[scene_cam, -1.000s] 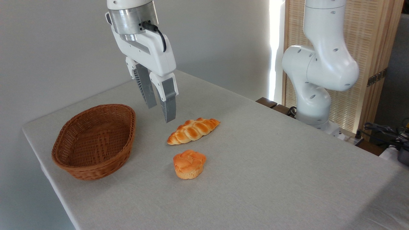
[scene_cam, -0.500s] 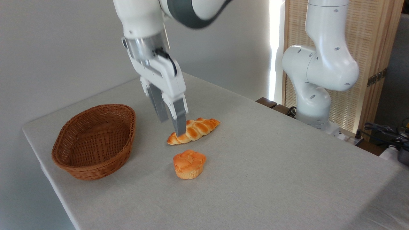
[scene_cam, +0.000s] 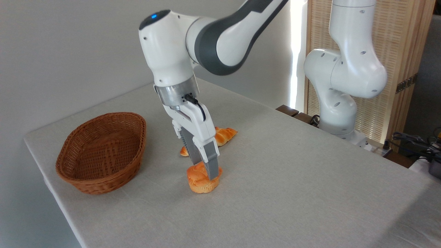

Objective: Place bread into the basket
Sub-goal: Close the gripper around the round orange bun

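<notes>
Pale grey wall (scene_cam: 69, 51) behind; slatted wooden screen (scene_cam: 406, 51) far right of the gripper. Grey cloth-covered table (scene_cam: 293, 193) beneath. Basket (scene_cam: 103, 151) well left of gripper, on the table. Gripper (scene_cam: 206, 170) down at the bread (scene_cam: 201, 182), fingers astride its top; whether clamped, cannot tell. Braided loaf (scene_cam: 225, 134) just behind

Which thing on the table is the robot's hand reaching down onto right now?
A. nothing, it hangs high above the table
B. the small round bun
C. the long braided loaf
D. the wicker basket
B. The hand is down at the small round bun, its fingers on either side of the bun's top, while the braided loaf lies behind it and the basket sits off to the left.
</notes>
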You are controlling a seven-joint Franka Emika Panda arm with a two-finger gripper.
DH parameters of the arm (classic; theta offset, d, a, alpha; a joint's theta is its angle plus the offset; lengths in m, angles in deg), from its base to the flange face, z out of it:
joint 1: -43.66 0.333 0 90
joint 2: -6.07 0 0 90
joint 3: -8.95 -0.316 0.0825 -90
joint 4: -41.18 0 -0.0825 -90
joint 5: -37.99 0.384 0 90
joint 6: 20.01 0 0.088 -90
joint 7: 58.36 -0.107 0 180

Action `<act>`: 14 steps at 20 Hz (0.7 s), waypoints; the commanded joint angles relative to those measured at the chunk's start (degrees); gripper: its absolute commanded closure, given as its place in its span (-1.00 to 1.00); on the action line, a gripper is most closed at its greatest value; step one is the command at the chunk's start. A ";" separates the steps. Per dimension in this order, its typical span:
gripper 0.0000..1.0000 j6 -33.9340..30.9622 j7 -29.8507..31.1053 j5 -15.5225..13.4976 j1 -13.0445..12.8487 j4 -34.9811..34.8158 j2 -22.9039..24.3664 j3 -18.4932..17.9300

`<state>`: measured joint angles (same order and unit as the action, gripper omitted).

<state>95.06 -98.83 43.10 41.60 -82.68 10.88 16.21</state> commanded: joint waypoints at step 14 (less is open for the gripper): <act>0.37 4.10 -0.58 1.13 0.21 -2.61 0.30 -0.49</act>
<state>97.73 -98.84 43.18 41.84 -84.71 10.87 16.16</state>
